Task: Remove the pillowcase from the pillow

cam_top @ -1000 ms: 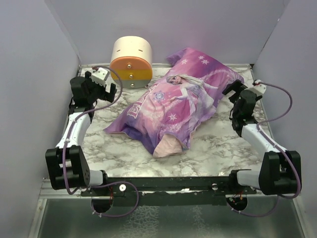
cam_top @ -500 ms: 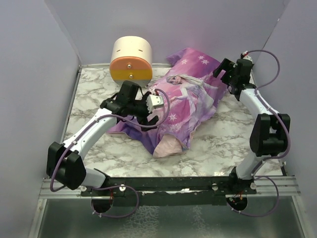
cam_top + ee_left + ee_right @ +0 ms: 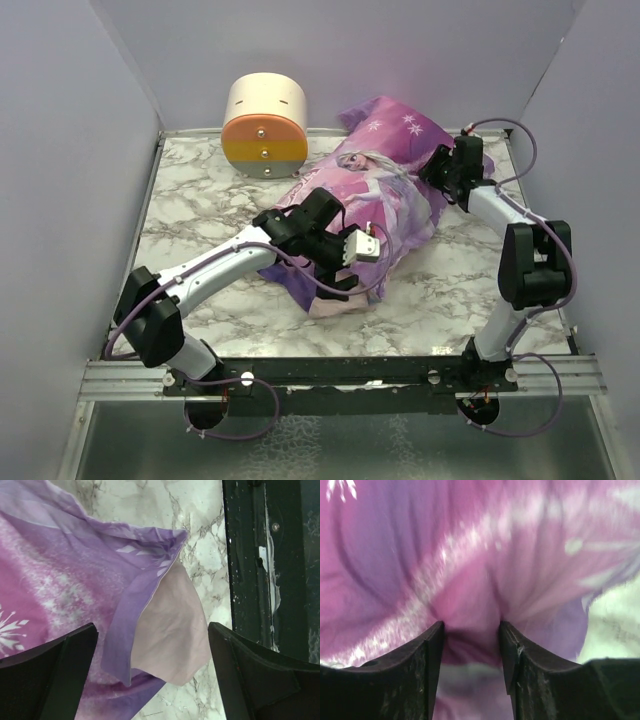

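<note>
Both arms have shifted in the last second: the left gripper (image 3: 342,277) has swung from the pillowcase's 9 o'clock edge to its near end, and the right gripper (image 3: 441,166) has dropped from the far right corner onto the fabric.

Seen from above, the purple-pink pillowcase (image 3: 390,185), printed with a cartoon princess and snowflakes, lies plump and diagonal on the marble table (image 3: 200,200). One end points to 1 o'clock and the open end to 7 o'clock. The pillow is covered and does not show. A cream-and-orange round drawer unit (image 3: 265,125) stands at 11 o'clock, well apart from both arms.

The left wrist view shows the left gripper (image 3: 151,630) spread wide above the open end of the pillowcase (image 3: 60,580). A pale pink flap (image 3: 170,635) of the lining sits between the fingers (image 3: 50,675), turned out over the marble. A black rail (image 3: 250,555) runs along the 3 o'clock edge.

The right wrist view shows the right gripper (image 3: 471,635) about half open and closing, with a bunched fold of the pillowcase (image 3: 470,555) between its fingers (image 3: 427,670). Creases fan away from the fold.
</note>
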Robot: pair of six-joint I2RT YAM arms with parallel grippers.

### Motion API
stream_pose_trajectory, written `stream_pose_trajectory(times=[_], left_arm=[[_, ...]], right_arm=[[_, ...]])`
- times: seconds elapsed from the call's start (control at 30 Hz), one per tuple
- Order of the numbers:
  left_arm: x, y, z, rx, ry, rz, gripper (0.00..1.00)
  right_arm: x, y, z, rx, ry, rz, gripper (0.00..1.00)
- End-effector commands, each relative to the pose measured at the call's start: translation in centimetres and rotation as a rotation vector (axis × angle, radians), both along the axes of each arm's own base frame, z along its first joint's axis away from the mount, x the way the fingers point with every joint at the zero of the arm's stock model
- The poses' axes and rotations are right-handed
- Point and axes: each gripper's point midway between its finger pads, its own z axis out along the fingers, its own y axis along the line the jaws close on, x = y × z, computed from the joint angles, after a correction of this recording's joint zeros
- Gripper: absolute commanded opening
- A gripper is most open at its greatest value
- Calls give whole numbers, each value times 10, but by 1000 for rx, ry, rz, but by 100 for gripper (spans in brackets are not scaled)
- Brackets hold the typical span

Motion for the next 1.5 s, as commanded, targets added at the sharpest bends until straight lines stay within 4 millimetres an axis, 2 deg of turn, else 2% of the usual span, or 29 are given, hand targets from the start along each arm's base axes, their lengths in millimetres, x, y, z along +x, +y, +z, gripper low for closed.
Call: stream_pose_trajectory(times=[0.0,0.13,0.3,0.4,0.43,0.5,0.57,0.63,0.77,0.8,0.9,0.97,1.07,1.13,1.27,1.3,1.4,1.47], left_arm=[[0,-4,-8,10,-27,-20,84],[3,7,-26,49,-68,5,50],[13,33,-42,85,-138,85,18],[21,53,-41,87,-142,150,2],[23,60,-41,90,-143,162,0],[22,75,-42,100,-145,171,0],[19,88,-46,121,-145,177,0],[15,100,-48,144,-142,180,0],[13,134,-53,209,-174,208,0],[11,146,-57,239,-188,208,0],[6,186,-69,342,-250,219,0],[0,212,-74,390,-274,224,0],[-13,237,-76,419,-252,218,0],[-16,245,-76,429,-232,247,0],[2,246,-66,403,-260,338,0],[10,243,-61,381,-270,367,4],[30,220,-33,248,-262,442,50],[42,200,-7,135,-235,484,65]], right_arm=[[-31,0,11,-26,-40,-56,41],[-59,-10,23,-38,-58,-101,21],[-95,-17,28,-52,-85,-106,5],[-108,-23,38,-82,-127,-115,3],[-109,-26,44,-91,-143,-121,3],[-105,-30,57,-111,-161,-140,14],[-93,-32,70,-119,-169,-152,34],[-76,-32,83,-113,-179,-152,50],[-32,-31,104,-98,-200,-151,71],[-18,-30,121,-95,-229,-150,75],[14,-21,135,-94,-259,-106,87],[32,-17,136,-99,-256,-84,90],[52,-12,126,-107,-240,-57,90],[58,-8,108,-103,-210,-35,90],[49,6,64,-69,-125,23,87],[43,10,53,-63,-103,34,85],[11,20,19,-45,-39,56,78],[-16,25,1,-27,-23,64,71]])
